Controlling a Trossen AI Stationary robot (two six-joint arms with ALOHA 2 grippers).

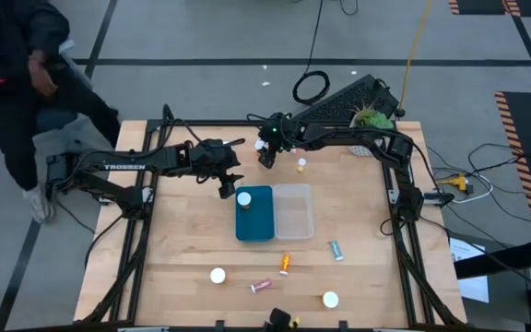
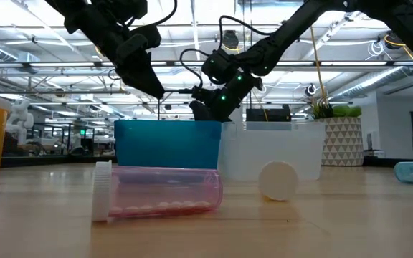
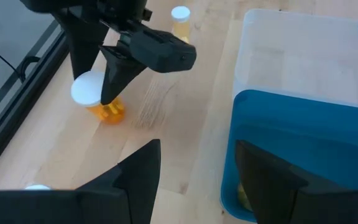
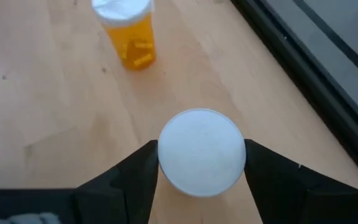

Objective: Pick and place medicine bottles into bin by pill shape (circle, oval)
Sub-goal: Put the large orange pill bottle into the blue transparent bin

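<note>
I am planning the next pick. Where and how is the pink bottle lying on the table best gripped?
Grip the pink bottle across the middle of its body, coming straight down from above. It lies on its side, white cap at one end, so the round body offers two opposite sides to a pincer turned across its length, clear of the cap.

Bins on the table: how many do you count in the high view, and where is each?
2. The teal bin sits mid-table; the clear bin stands close beside it, to the picture's right. None looks hidden.
</note>
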